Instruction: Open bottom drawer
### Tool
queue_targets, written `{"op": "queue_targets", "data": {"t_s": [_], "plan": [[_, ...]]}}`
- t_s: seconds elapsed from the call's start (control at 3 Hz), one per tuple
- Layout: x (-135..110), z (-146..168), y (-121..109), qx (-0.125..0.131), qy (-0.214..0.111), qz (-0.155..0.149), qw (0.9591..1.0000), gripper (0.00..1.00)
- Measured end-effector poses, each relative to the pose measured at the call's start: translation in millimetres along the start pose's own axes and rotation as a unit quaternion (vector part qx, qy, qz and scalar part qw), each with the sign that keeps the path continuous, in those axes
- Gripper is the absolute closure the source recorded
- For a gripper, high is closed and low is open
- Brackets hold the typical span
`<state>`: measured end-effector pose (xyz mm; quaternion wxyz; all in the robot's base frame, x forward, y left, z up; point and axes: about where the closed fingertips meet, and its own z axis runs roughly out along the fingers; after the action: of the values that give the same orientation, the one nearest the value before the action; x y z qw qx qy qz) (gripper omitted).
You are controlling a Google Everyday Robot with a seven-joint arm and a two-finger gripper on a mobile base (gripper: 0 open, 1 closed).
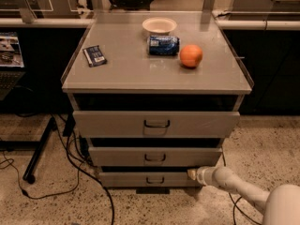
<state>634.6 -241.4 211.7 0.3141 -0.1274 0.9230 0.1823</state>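
Note:
The bottom drawer (145, 178) is the narrowest grey front of three on the cabinet, low near the floor, with a small dark loop handle (155, 180) at its centre. My gripper (192, 174) comes in from the lower right on a white arm (234, 184) and its tip sits at the drawer front's right end, right of the handle. Its tip touches or nearly touches the panel.
The mid drawer (154, 156) and top drawer (156, 123) sit above. On the cabinet top lie a white bowl (159, 26), a blue can (163, 45), an orange (191, 56) and a dark packet (95, 55). Cables (79, 168) and a black stand foot (37, 153) lie on the floor at left.

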Motion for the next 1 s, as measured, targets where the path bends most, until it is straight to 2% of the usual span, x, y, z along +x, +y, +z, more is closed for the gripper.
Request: {"op": "queue_targets", "data": {"t_s": [0.67,1.0], "plan": [[-3.9,-8.3,3.2,0.0,0.024,0.014,0.9996,1.0],[-3.8,-8.5,3.2,0.0,0.024,0.014,0.9996,1.0]]}}
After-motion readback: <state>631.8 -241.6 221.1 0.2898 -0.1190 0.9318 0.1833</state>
